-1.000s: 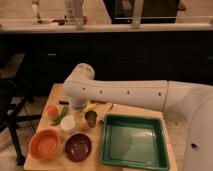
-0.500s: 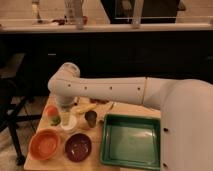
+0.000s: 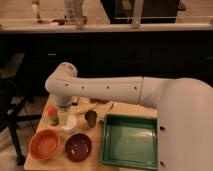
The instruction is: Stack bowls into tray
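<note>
Camera view leaves the claw [image 3: 65,119], near the orange bowl [image 3: 45,144], unreadable: open or closed, cannot tell.

Single raised view, facing down along arm [image 3: 110,90]; hand [image 3: 64,116] lower left.

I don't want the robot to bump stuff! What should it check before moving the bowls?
1. Green tray has room: ok, nothing in it.
2. Orange bowl free: ok, upright, empty.
3. Maroon bowl free: ok, beside the orange one, not touching.
4. Gripper above a bowl: not ok, it hangs behind the orange bowl among small things.
5. Metal cup out of the way: ok, behind the maroon bowl, not between bowl and tray.
</note>
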Robot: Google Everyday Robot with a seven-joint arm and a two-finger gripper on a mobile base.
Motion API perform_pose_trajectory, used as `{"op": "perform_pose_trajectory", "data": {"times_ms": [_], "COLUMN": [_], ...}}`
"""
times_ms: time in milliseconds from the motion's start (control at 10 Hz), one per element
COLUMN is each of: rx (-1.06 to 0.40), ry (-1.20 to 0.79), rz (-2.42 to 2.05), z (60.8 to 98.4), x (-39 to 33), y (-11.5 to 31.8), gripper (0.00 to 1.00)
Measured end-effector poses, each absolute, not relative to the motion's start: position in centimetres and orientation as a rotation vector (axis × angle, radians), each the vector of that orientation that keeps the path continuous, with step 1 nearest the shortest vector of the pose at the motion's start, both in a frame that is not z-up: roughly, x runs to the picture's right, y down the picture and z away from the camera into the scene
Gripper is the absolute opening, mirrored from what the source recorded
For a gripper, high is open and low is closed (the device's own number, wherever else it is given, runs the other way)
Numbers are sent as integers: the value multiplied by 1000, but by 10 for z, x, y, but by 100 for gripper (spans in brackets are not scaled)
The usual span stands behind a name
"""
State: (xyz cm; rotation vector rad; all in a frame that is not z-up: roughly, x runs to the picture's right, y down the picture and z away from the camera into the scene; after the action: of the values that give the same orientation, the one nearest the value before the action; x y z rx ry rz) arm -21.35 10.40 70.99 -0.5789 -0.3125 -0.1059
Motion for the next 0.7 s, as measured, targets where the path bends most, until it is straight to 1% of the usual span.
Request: {"op": "perform_pose_trajectory", "data": {"times_ms": [400, 700], "rx": [-571, -579], "ry": [-312, -297], "rz": [-89, 91], "z": [711, 719], "x": [-213, -241], "y": [106, 114], "gripper": [80, 80]}}
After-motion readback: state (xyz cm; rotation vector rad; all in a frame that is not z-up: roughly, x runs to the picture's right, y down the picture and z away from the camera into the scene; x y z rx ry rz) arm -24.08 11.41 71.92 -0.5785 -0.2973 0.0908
